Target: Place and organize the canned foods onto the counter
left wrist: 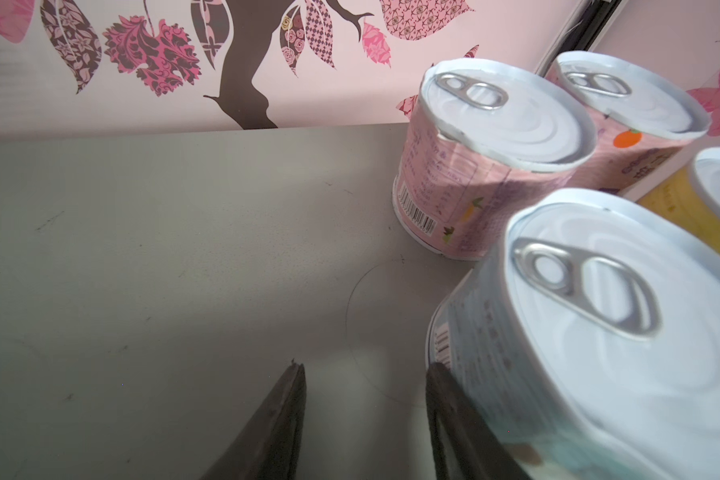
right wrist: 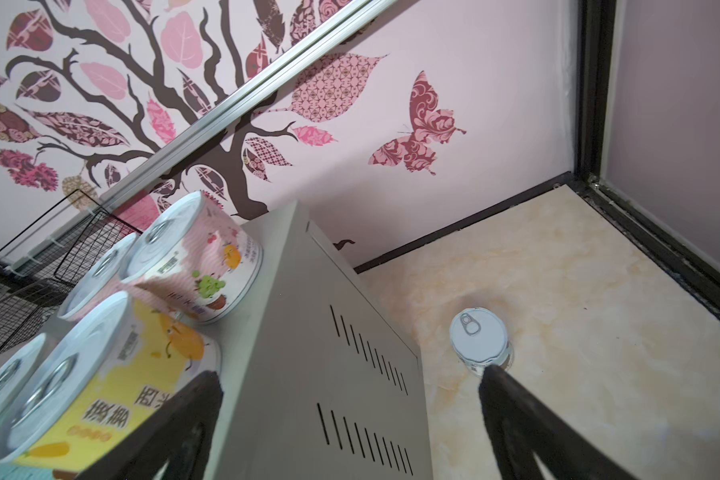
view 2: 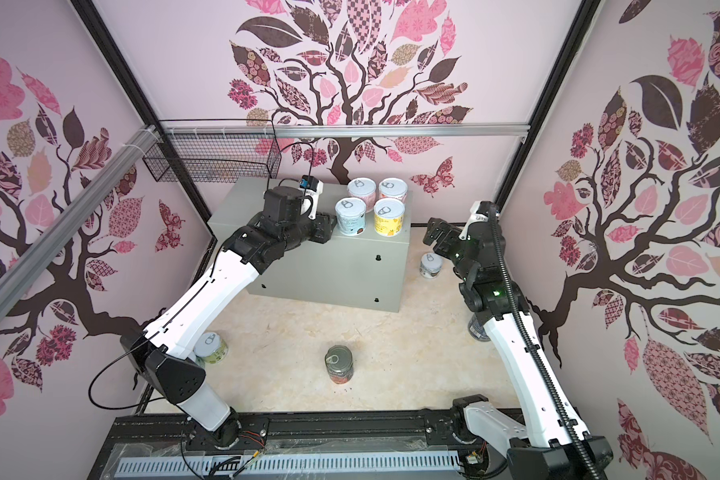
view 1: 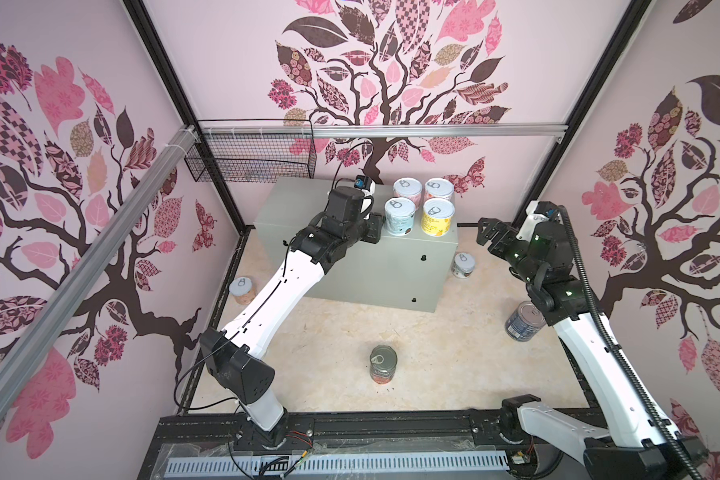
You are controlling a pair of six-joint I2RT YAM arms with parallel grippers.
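Observation:
Several short cans stand in a square on the right end of the counter (view 1: 350, 266): two pink (view 1: 407, 192) at the back, a pale blue one (view 1: 400, 216) and a yellow one (view 1: 437, 216) in front. My left gripper (left wrist: 364, 370) is low over the counter top, open and empty. One of its fingers (left wrist: 445, 399) lies against the blue can's (left wrist: 599, 332) side. My right gripper (right wrist: 350, 382) hangs wide open and empty off the counter's right end, above a short can (right wrist: 479, 340) on the floor.
Other cans stand on the floor: a reddish tall one (view 1: 383, 365) front centre, a dark blue tall one (view 1: 523, 322) under the right arm, a short one (view 1: 242, 290) by the left wall and a greenish one (view 2: 211, 347). A black wire basket (view 1: 246, 162) hangs behind the counter.

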